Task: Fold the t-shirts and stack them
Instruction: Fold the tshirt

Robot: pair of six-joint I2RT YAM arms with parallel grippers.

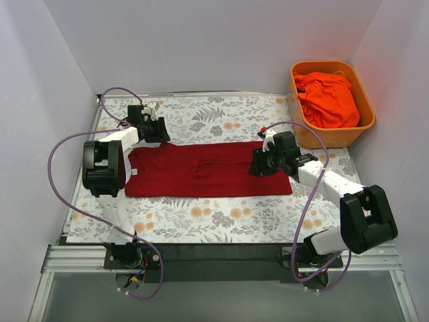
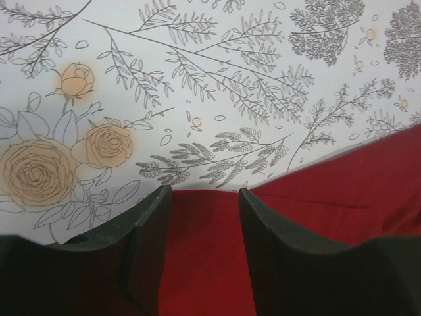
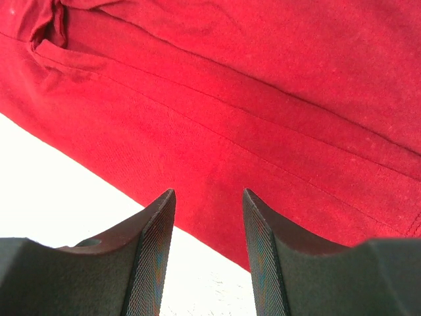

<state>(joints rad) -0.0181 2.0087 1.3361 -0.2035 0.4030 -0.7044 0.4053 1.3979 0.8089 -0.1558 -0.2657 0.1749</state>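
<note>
The dark crimson t-shirt (image 1: 208,169) lies flat as a long folded band across the middle of the floral cloth. My left gripper (image 1: 149,129) is open over its far left corner, and the red cloth (image 2: 204,250) lies between the jaws. My right gripper (image 1: 263,163) is open over the shirt's right end, its jaws hovering above the red cloth. The bright orange-red t-shirt (image 1: 328,98) lies crumpled in the orange tub (image 1: 364,122) at the back right.
The floral table cloth (image 1: 221,218) covers the table. White walls close in the left, back and right sides. Purple cables (image 1: 64,161) loop beside both arms. A black rail (image 1: 214,253) runs along the near edge.
</note>
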